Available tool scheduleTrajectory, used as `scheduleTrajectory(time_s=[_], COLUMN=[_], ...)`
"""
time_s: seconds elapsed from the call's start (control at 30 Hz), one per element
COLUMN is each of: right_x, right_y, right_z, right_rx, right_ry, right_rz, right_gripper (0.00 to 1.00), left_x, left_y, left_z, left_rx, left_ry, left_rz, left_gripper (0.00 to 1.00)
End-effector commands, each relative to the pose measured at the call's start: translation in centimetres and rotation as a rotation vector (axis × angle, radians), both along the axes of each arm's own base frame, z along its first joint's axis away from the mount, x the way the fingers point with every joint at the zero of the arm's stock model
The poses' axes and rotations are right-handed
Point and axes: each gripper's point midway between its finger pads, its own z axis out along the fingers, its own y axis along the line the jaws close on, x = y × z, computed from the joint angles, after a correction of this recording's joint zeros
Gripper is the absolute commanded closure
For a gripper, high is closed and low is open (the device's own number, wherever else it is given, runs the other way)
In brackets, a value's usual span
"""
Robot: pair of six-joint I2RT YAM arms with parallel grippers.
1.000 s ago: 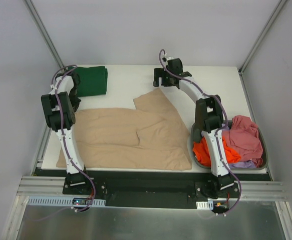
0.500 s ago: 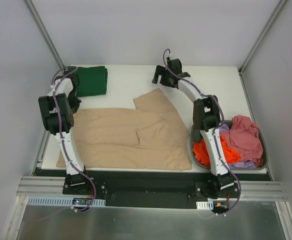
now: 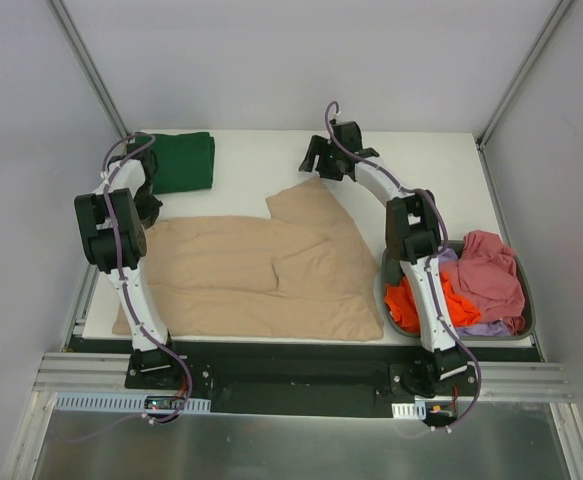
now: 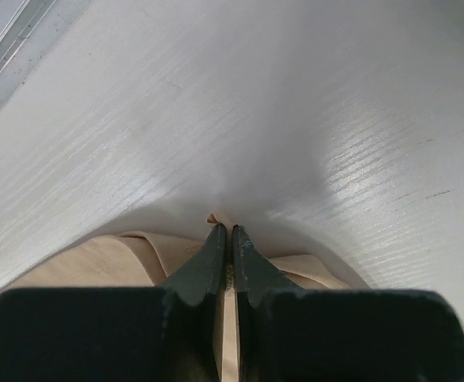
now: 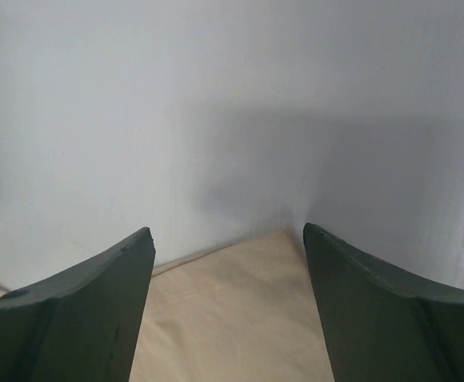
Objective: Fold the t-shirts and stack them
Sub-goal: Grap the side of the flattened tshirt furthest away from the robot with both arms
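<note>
Beige shirt [image 3: 261,270]: spread flat, centre of worktop [image 3: 441,165].
Green shirt [image 3: 183,162]: folded, 11 o'clock corner.
Orange shirt [image 3: 401,300], pink shirt [image 3: 486,275], lilac shirt [image 3: 483,328]: heaped in tub [image 3: 527,300], 4 o'clock.
At 9 o'clock, left jaws: together, clamped on beige shirt edge.
At 12 o'clock, right jaws: apart, above beige shirt's far corner, holding nothing.

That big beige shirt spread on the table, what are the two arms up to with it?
They are folding laundry. The left tool is pinched shut on an edge of the beige shirt, which lies on the table. The right tool is open over the shirt's far sleeve, not gripping it. A green shirt sits folded at the far left corner. An orange-red shirt, pink shirt and lilac shirt lie crumpled in the grey tub.
</note>
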Motion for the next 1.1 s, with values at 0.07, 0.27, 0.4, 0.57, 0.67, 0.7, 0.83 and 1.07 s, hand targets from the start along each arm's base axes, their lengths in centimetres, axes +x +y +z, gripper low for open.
scheduleTrajectory(time_s=[0.07, 0.27, 0.4, 0.57, 0.67, 0.7, 0.83, 1.07], right_x=[-4.5, -3.6, -3.4, -3.6, -4.2, -4.8, -7.9, -15.0], right_y=[0.6, 0.6, 0.8, 1.2, 1.8, 2.0, 1.7, 0.4], right_z=[-0.9, -0.2, 0.8, 3.4, 6.3, 7.2, 8.8, 10.2], right_rx=[-0.103, -0.100, -0.101, -0.079, -0.042, -0.035, -0.039, -0.061], right_ry=[0.098, 0.073, 0.043, -0.028, -0.082, -0.096, -0.129, -0.152], right_rz=[0.082, 0.063, 0.088, 0.140, 0.185, 0.202, 0.237, 0.251], right_gripper=[0.32, 0.71, 0.85, 1.00, 1.00, 1.00, 1.00, 1.00], left_x=[0.1, 0.0, -0.2, 0.1, 0.4, 0.3, -0.9, -4.4], left_y=[-0.1, -0.1, 0.2, -0.2, -0.5, -0.6, -1.2, -2.2], left_z=[2.5, 2.8, 3.3, 4.3, 5.1, 5.3, 5.8, 6.4], left_rx=[0.000, 0.003, 0.020, 0.006, 0.001, 0.003, -0.006, -0.006], left_ry=[-0.062, -0.070, -0.083, -0.118, -0.154, -0.157, -0.178, -0.203], left_rz=[-0.024, -0.034, -0.038, -0.052, -0.065, -0.068, -0.064, -0.043], left_gripper=[1.00, 1.00, 1.00, 1.00, 1.00, 1.00, 1.00, 1.00])
